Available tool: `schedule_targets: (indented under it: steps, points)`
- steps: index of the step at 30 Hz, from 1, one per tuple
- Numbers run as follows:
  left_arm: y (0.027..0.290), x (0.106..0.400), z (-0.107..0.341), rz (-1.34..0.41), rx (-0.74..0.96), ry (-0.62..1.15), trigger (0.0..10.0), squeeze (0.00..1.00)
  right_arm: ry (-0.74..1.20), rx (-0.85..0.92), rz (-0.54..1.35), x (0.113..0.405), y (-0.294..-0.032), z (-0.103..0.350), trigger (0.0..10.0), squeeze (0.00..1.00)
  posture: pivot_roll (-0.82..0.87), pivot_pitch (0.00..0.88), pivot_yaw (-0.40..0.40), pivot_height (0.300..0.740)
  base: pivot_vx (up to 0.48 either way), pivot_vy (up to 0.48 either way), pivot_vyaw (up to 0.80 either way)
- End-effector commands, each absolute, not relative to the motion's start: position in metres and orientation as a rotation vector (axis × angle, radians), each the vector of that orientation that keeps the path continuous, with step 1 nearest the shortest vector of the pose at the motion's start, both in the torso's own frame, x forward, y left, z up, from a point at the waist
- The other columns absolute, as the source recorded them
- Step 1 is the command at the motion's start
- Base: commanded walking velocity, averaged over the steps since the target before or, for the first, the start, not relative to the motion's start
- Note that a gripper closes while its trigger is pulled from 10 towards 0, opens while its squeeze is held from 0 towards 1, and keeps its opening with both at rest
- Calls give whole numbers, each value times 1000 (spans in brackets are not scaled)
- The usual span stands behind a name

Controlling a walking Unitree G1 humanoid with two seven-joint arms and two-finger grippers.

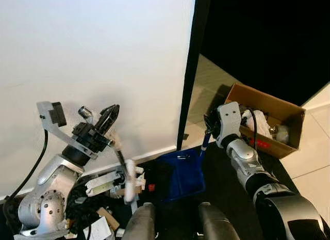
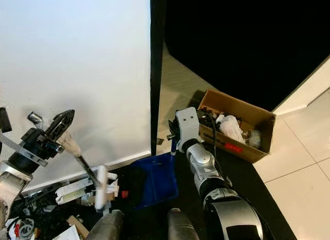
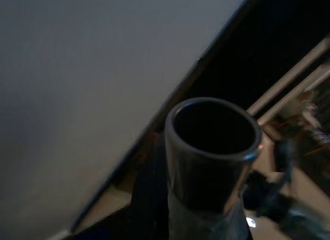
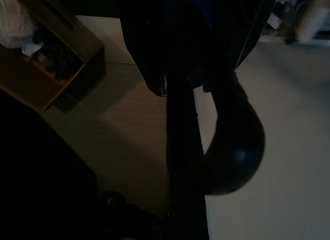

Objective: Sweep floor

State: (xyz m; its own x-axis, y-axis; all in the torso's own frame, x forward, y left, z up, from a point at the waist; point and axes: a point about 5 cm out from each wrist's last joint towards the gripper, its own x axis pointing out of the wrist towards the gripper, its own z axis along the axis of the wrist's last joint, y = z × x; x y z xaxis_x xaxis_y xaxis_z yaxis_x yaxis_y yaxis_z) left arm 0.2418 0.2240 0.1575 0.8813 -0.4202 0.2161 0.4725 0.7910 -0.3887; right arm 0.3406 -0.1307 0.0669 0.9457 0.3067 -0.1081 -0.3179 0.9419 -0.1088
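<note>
Landmark: blue dustpan [image 1: 181, 174], lying on the dark floor at the foot of the white wall panel [image 1: 98, 64], just ahead of the robot's knees.

Left gripper [image 1: 106, 120] is up and to the robot's left of the dustpan, in front of the wall panel. Black fingers clamped on the upper part of a broom handle [image 1: 119, 156]. The handle slopes down from the gripper toward the dustpan. A white piece [image 1: 130, 180] sits on its lower end, just left of the dustpan; can't tell exactly what it is. Left wrist view looks straight into the hollow open end of a dark tube [image 3: 214, 147] against the wall panel.

Right gripper [image 1: 208, 127] is high above the dustpan's far right corner. Its fingers are together on the thin blue dustpan handle [image 1: 204, 144], which stands up from that corner. The right wrist view is dim but still shows the cardboard box.

An open cardboard box [image 1: 268, 118] with white wadding and odd bits in it sits right of the dustpan, past the right arm, on the pale tile.

There's clutter on the floor left of the dustpan: white plastic parts [image 1: 105, 182], paper and cables.
</note>
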Motion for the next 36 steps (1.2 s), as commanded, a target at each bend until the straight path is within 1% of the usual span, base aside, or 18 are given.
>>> schedule_targets:
  steps: [1, 5, 6, 8, 12, 15, 17, 18, 19, 20, 21, 23, 25, 31, 36]
  points:
    - [223, 249, 144, -429, -457, -134, 10000, 0, 186, -110, 318, 330, -132, 48, 10000, 0, 80, 164, 11, 740, 0, 0, 0]
    - [219, 258, 124, -406, -468, -114, 10000, 0, 183, -112, 316, 331, -132, 48, 10000, 0, 67, 172, 4, 740, 0, 0, 0]
    - [219, 269, 109, -372, -464, -91, 10000, 0, 181, -113, 315, 331, -132, 49, 10000, 0, 67, 173, 1, 740, 0, 0, 0]
    - [219, 279, 101, -334, -484, -84, 10000, 0, 181, -113, 316, 331, -132, 49, 10000, 0, 64, 175, -1, 740, 0, 0, 0]
    - [217, 288, 98, -312, -528, -90, 10000, 0, 181, -114, 318, 331, -132, 49, 10000, 0, 43, 181, -3, 740, 0, 0, 0]
    - [206, 298, 99, -321, -658, -115, 10000, 0, 180, -117, 317, 331, -132, 49, 10000, 0, 31, 183, -2, 740, 0, 0, 0]
    - [206, 298, 99, -321, -658, -115, 10000, 0, 180, -117, 317, 331, -132, 49, 10000, 0, 31, 183, -2, 740, 0, 0, 0]
    - [198, 300, 99, -346, -722, -126, 10000, 0, 180, -117, 317, 331, -133, 49, 10000, 0, 29, 183, -3, 740, 0, 0, 0]
    - [185, 300, 100, -400, -821, -129, 10000, 0, 181, -117, 317, 331, -133, 49, 10000, 0, 29, 183, -3, 740, 0, 0, 0]
    - [185, 300, 100, -400, -821, -129, 10000, 0, 181, -117, 317, 331, -133, 49, 10000, 0, 29, 183, -3, 740, 0, 0, 0]
    - [176, 299, 100, -438, -884, -131, 10000, 0, 181, -117, 317, 331, -133, 49, 10000, 0, 25, 186, -4, 740, 0, 0, 0]
    - [152, 294, 101, -555, -1019, -125, 10000, 0, 182, -118, 317, 331, -134, 49, 10000, 0, 24, 187, -5, 740, 0, 0, 0]
    - [131, 288, 103, -654, -1095, -116, 10000, 0, 183, -119, 316, 331, -134, 49, 10000, 0, 25, 187, -5, 740, 0, 0, 0]
    - [109, 279, 102, -744, -1140, -69, 10000, 0, 184, -119, 316, 332, -134, 49, 10000, 0, 27, 184, -4, 740, 0, 0, 0]
    - [107, 277, 105, -761, -1172, -73, 10000, 0, 185, -119, 315, 332, -133, 50, 10000, 0, 32, 180, -5, 740, 0, 0, 0]
